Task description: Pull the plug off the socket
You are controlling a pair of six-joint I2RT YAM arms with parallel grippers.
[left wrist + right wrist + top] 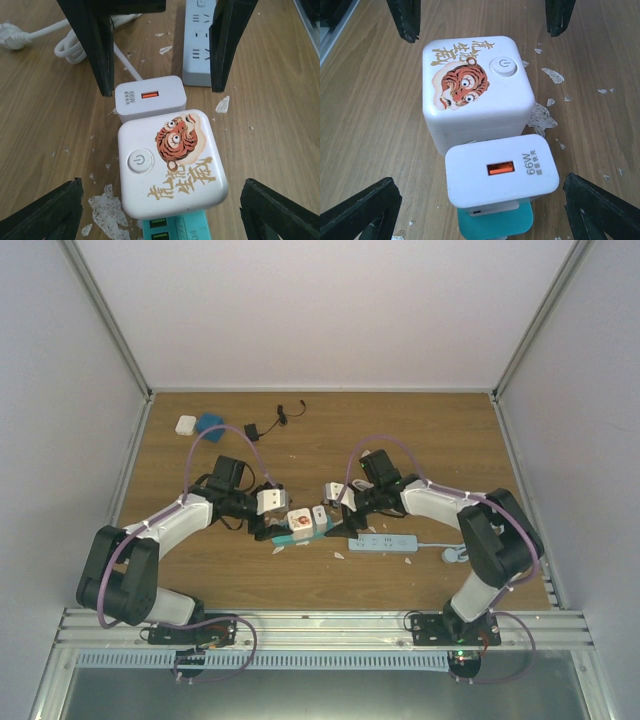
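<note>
Table: a wood-grain table (200, 575) inside pale walls; both arms are bolted at its near edge.
Left arm: the left arm (170, 520) reaches in from the left toward the middle of the table.
Right arm: the right arm (450, 505) reaches in from the right; the two wrists face each other over the same spot.
Power strip: a pale blue power strip (385, 542) lies flat just right of centre; its white cable (452, 554) is coiled at the right end.
Left gripper: the left gripper (161, 182) has its jaws spread wide on either side of the socket; bare table shows on both sides; it grips nothing.
Right gripper: the right gripper (480, 180) is likewise wide apart, flanking the plug without touching it; it grips nothing.
Socket: a white tiger cube socket (475, 90) sits mid-table between the grippers; a round power button is on its top face.
Plug: the white 66W charger plug (500, 170), with an orange USB port facing up, sits against the cube's right-hand side, touching it; whether its prongs are seated I cannot tell.
Teal piece: a teal adapter (495, 225) shows beneath the plug.
Far-left corner: a white square block (186, 424) lies beside a blue square (210, 422); a black lead (288, 414) lies nearby.
Flecks: white chips (102, 212) are scattered on the wood around the socket.
</note>
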